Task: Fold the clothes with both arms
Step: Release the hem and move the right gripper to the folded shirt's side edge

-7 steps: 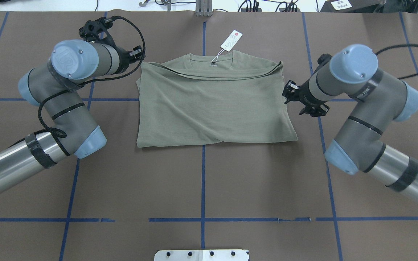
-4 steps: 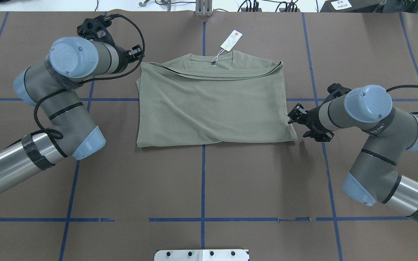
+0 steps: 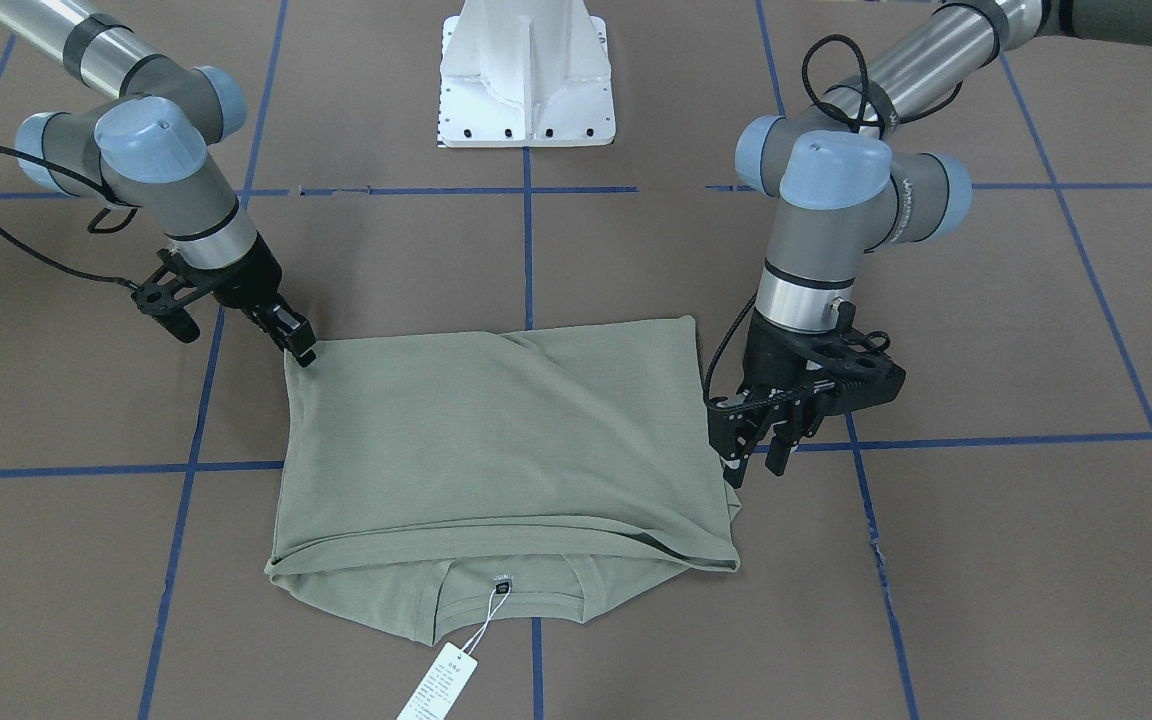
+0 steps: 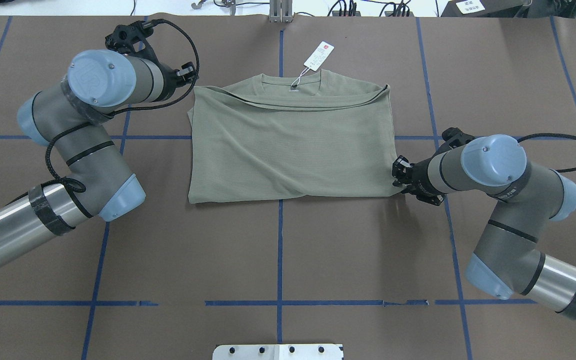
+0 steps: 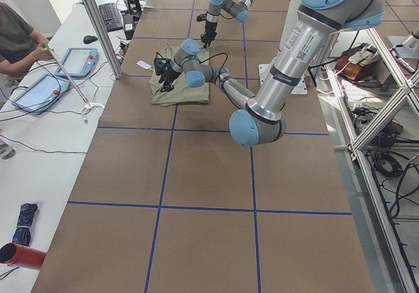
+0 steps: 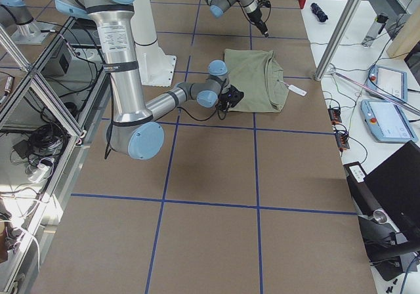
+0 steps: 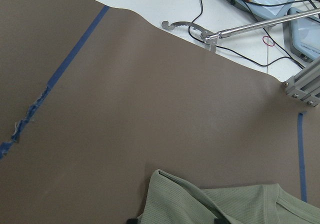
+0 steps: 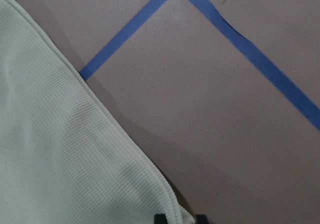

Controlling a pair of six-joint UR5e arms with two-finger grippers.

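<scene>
At ten and four o'clock corners of the shirt (image 4: 288, 145), left gripper (image 4: 190, 76) sits spread, right gripper (image 4: 397, 179) untellable, both likely poised to pinch.

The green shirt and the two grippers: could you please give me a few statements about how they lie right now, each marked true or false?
1. The hang tag lies on the table beyond the collar, off the shirt. True.
2. The right gripper is at the collar end of the shirt. False: it is at a corner of the opposite edge, the one nearer the robot.
3. The left gripper is by the collar-end corner on its own side. True.
4. Both sleeves are spread out flat to the sides. False: no sleeve sticks out; the shirt lies folded into a rough rectangle.
</scene>
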